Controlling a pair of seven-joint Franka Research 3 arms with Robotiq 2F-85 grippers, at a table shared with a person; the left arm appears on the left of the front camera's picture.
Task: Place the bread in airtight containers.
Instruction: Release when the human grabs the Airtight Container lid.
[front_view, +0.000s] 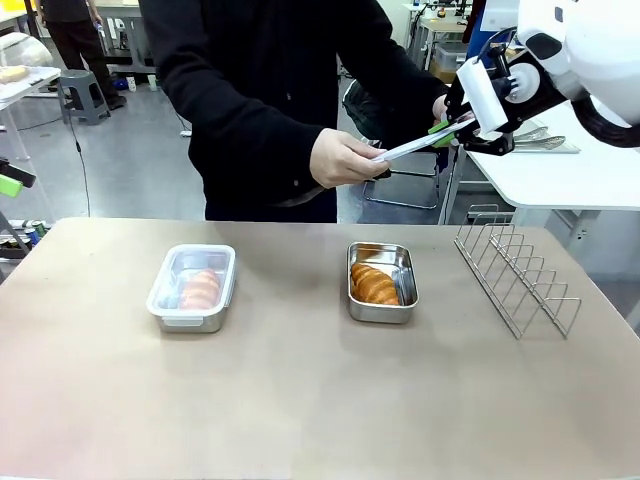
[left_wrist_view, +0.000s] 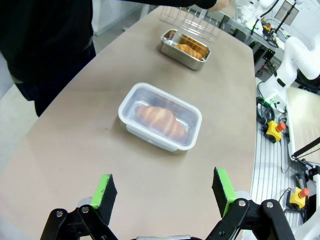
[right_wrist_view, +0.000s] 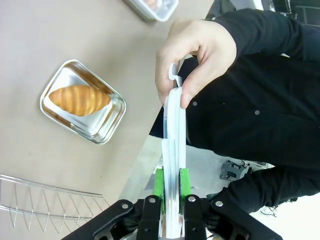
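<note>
One croissant (front_view: 200, 290) lies in the left steel tin (front_view: 192, 288) under a clear lid (left_wrist_view: 160, 116). The other croissant (front_view: 374, 285) lies in the uncovered right tin (front_view: 400, 300), which is also seen from the right wrist (right_wrist_view: 112, 117). High above the table's far edge, my right gripper (front_view: 450, 130) is shut on one end of a second clear lid (front_view: 410, 148). A person's hand (front_view: 345, 158) grips the lid's other end (right_wrist_view: 174, 130). My left gripper (left_wrist_view: 162, 192) hovers open and empty above the table, short of the lidded tin.
A wire rack (front_view: 515, 270) stands at the right side of the table, beyond the open tin (left_wrist_view: 184, 47). The person in black stands at the far edge. A white side table (front_view: 560, 165) is behind the right arm.
</note>
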